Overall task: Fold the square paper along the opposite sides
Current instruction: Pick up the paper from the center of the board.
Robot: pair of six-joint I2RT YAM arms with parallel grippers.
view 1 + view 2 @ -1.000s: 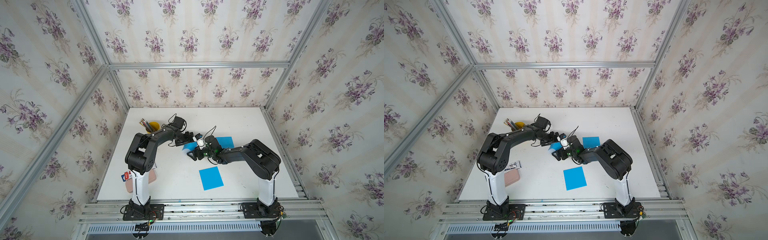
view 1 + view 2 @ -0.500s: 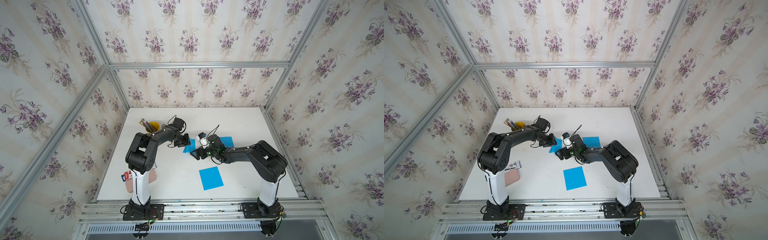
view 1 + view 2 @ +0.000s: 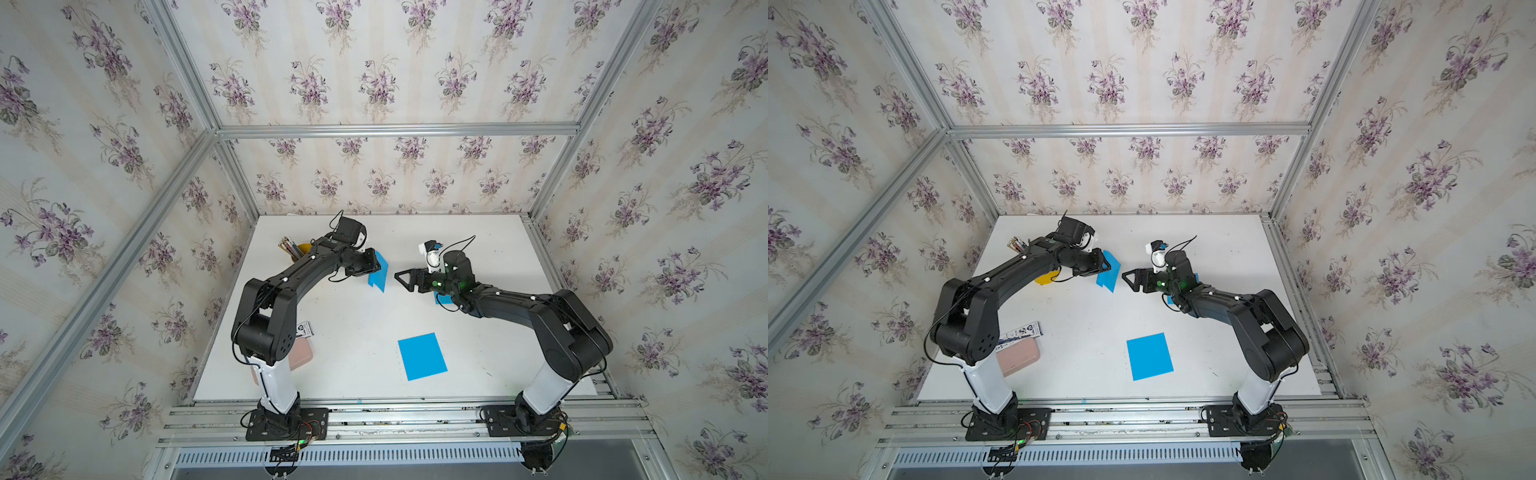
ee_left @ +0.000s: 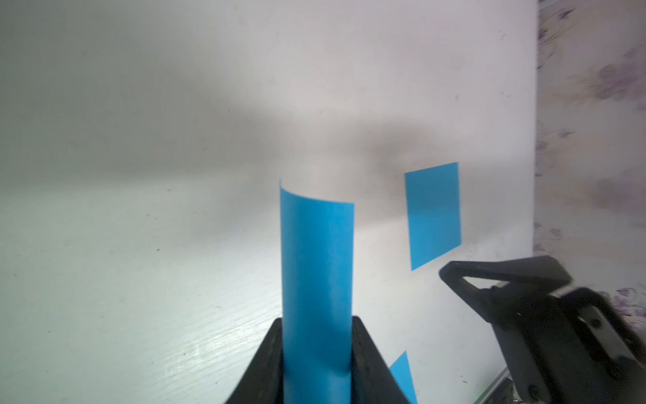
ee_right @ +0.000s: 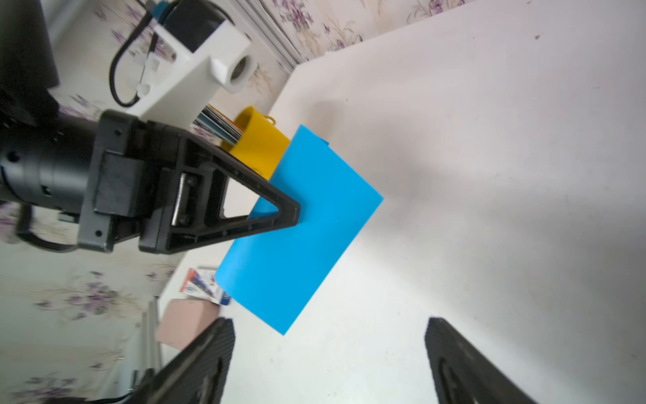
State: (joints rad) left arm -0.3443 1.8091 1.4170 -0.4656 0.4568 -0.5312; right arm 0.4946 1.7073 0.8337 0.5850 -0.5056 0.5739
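while a blue paper (image 4: 316, 262) is gripped at one edge between the narrowly set jaws of the left gripper (image 4: 316, 323), it is held clear of the white table (image 3: 353, 365), and its free end is bowed into a shallow curve in the left wrist view. in both top views it is seen raised over the far middle of the table, near a yellow cup (image 5: 260, 147) filled with pens. whether the sheet is doubled over cannot be told. the right gripper (image 5: 328, 349) is pointed at the paper from the opposite side, just apart from it, with its jaws spread wide and nothing between them. a second blue sheet (image 3: 422, 356) is laid flat near the front edge, between the two arm bases and well apart from both grippers. a third blue piece (image 3: 441, 299) is partly hidden beneath the right arm. a pink case (image 3: 1019, 355) and a printed packet (image 3: 1021, 332) are seen beside the left arm's base
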